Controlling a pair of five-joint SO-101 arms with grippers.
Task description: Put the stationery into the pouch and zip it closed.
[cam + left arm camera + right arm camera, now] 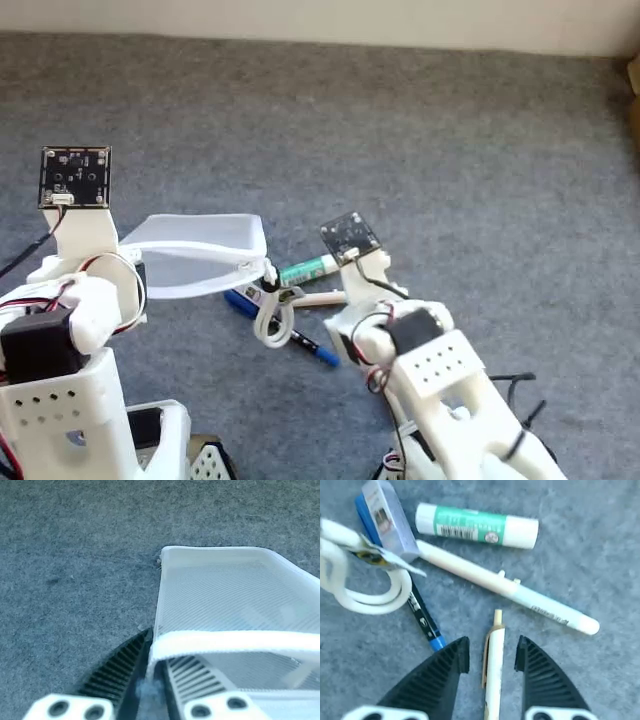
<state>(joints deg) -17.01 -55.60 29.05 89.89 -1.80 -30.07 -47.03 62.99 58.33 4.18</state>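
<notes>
We are loading: the left gripper (156, 650) is pinching the pouch (225, 595) rim at ten o'clock of the stationery (308, 268), while the right gripper (492, 647), narrowly parted, is straddling a white pen (494, 675) to clamp next.

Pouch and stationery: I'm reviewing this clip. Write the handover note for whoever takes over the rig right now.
Left gripper: shut on the pouch rim, mouth unzipped and held open.
Right gripper: open, fingers either side of a cream pen lying on the table.
Near the pouch mouth on the table: glue stick, white pen, blue pen.
Done: pouch opened and held.
Left: grip the cream pen, load every item, then zip shut.
</notes>
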